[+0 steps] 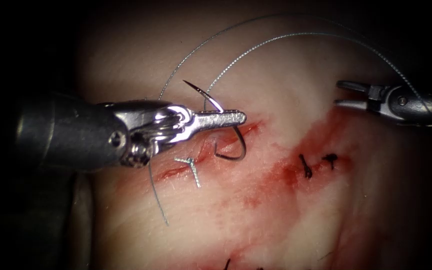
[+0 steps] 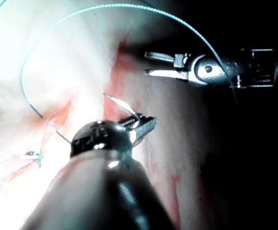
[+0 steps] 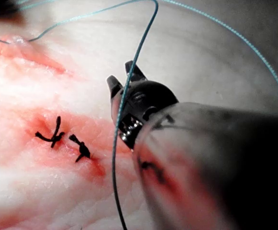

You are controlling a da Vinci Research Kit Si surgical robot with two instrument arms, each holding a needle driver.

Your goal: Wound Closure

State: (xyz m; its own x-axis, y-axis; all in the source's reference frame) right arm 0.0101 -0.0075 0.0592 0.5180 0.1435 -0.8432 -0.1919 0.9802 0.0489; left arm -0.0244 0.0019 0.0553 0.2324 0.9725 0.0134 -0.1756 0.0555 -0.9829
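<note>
Steel left tool (image 1: 226, 119) grips the needle (image 1: 228, 145) mid-curve over the cut (image 1: 201, 155); right tool (image 1: 343, 95) gapes empty.

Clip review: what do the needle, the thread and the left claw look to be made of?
Needle: dark, thin metal by its glint, held mid-curve by the shut left claw, clear of the tissue. Thread: pale, finely braided fibre, probably synthetic. Left claw: bright polished steel with a ridged face. Right claw is open, holding nothing.

Bright pool at the middle, darkness all round.
Light falls hardest on the tissue (image 1: 286, 210) around the left tool (image 1: 242, 118), whose metal glares; the needle (image 1: 215, 102) glints just above its jaws; behind the right tool (image 1: 337, 93) shadow deepens.
</note>
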